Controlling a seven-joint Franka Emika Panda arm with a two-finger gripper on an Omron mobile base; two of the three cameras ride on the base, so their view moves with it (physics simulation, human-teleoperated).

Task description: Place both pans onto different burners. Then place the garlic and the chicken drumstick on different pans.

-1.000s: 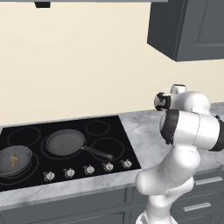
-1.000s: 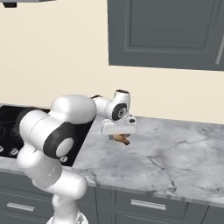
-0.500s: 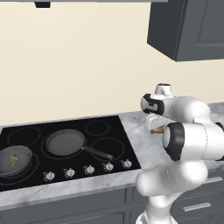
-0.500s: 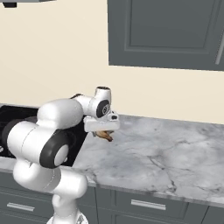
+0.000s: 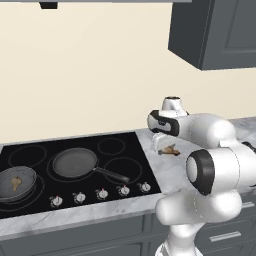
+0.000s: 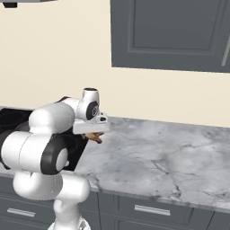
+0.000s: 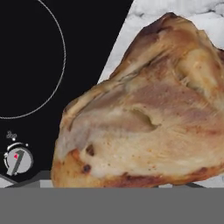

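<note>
My gripper [image 5: 164,145] is shut on the chicken drumstick [image 5: 169,149], an orange-brown lump hanging just above the counter beside the cooktop's right edge. The drumstick [image 7: 144,109] looms large in the hand view, and it also hangs under the hand in the right base view [image 6: 95,137]. The shallow wide pan [image 5: 75,162] sits on the middle burner with its handle pointing right. The deeper pan [image 5: 15,184] rests on the front left burner with the pale garlic [image 5: 16,182] inside. Two bare burners lie at the back right [image 5: 111,146] and the front right [image 5: 124,167].
A row of silver knobs [image 5: 101,193] lines the cooktop's front edge. Marble counter [image 6: 170,152] stretches to the right. Dark upper cabinets [image 5: 215,30] hang above. A burner ring [image 7: 26,61] and one knob [image 7: 17,159] lie below the hand.
The arm has swung left, carrying the chicken drumstick from the counter farther right toward the cooktop's right edge. The pans and garlic have stayed put.
</note>
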